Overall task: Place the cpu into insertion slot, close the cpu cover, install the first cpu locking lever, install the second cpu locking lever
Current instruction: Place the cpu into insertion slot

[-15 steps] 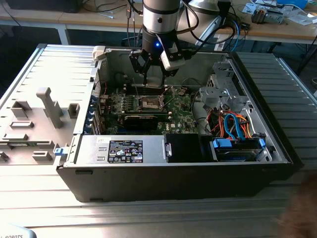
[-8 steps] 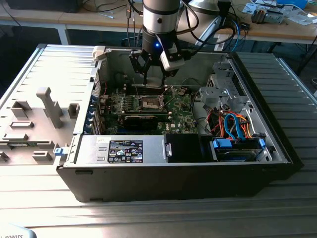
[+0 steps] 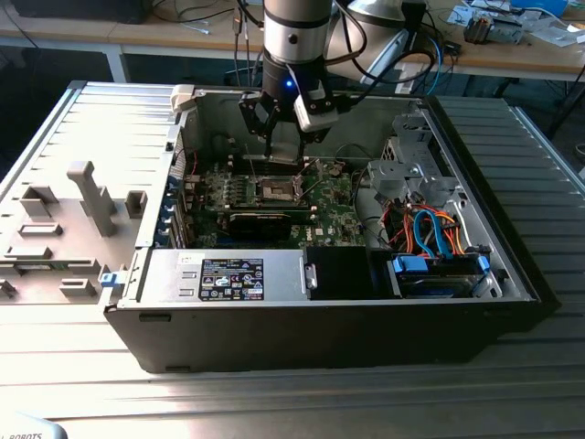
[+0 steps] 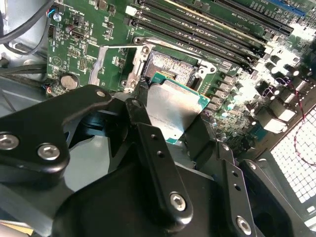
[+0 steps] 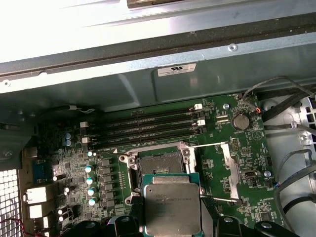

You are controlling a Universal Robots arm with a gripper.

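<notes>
My gripper (image 3: 274,151) hangs inside the open computer case, shut on the cpu (image 5: 173,210), a flat square chip with a dull silver top and a green edge. Black fingers (image 4: 143,128) clamp two opposite sides of the cpu (image 4: 173,106). The chip hovers just above and slightly off to one side of the insertion slot (image 5: 160,163), a dark square socket with a silvery rim on the green board (image 3: 277,189). The socket (image 4: 173,66) lies bare. The cpu cover (image 5: 229,168), a thin silvery frame, is swung open beside the socket in both wrist views (image 4: 102,64).
Several long memory slots (image 5: 148,126) run beside the socket. A long black card (image 3: 265,219) sits nearer the case front. Coloured cables (image 3: 430,233) and a drive cage (image 3: 411,169) fill the case on the exterior view's right. The case wall (image 5: 148,79) rises close behind.
</notes>
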